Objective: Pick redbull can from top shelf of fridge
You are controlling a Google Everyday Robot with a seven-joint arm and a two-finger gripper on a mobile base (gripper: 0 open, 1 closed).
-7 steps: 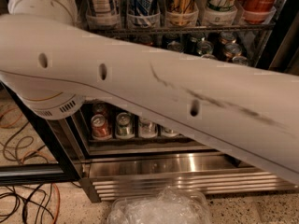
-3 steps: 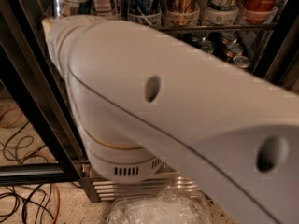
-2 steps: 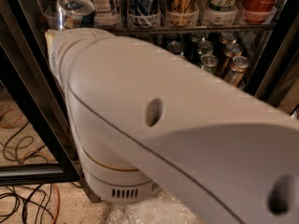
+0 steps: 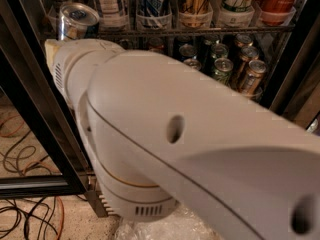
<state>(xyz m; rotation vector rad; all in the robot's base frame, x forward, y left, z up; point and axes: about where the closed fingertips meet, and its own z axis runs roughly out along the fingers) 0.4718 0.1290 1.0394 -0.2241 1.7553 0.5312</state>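
White arm (image 4: 200,149) fills most of the view. End effector (image 4: 54,51) upper left, just below tilted redbull can (image 4: 76,20), lid toward camera, at top shelf (image 4: 200,30) level of fridge (image 4: 35,114). Cables (image 4: 25,214) on floor.

A workplace or test space rather than a home is suggested by a commercial drinks fridge (image 4: 292,66), whose black door frames are seen around wire racks (image 4: 200,30) stocked with rows of cans (image 4: 222,69) in many brands. Loose black and orange cables (image 4: 20,216) are left strewn over the speckled floor (image 4: 85,224) beside it. The gripper (image 4: 62,36) is largely hidden beyond the white arm (image 4: 200,149) at the upper left, before the fridge.
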